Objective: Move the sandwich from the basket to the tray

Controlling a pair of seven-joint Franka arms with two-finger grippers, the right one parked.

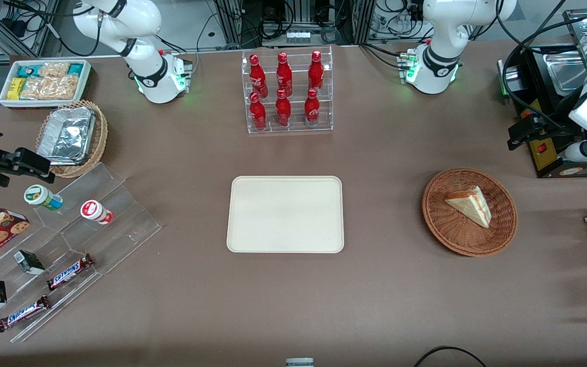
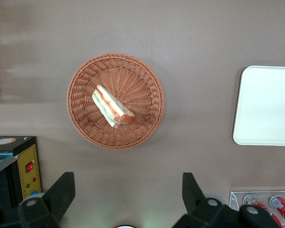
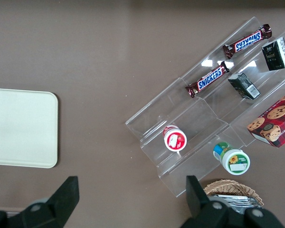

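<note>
Left wrist view: gripper [image 2: 126,199], fingers [image 2: 61,192] spread wide and empty, held high above the table [image 2: 204,38]. It hangs over bare cloth just beside the basket [image 2: 80,114], touching nothing.

Basket: round, reddish-brown wicker, resting flat on the table. The sandwich [image 2: 112,106] lies inside it near the middle, a pale wedge on its side, red-orange and cream filling showing along the cut edge.

Front view: the same basket [image 1: 502,224] sits toward the working arm's end of the table, the sandwich [image 1: 469,205] in it with its point aimed toward the camera. The gripper itself can be made out at the upper right of this view.

Tray [image 1: 286,214]: cream rectangle with rounded corners, at the table's middle, well apart from the basket, nothing on it. One edge of the tray [image 2: 266,104] shows in the wrist view.

Bottle rack [image 1: 288,92]: clear, two tiers of red bottles, farther from the camera than the tray.

Black appliance [image 1: 548,97]: near the basket, farther from the camera.
</note>
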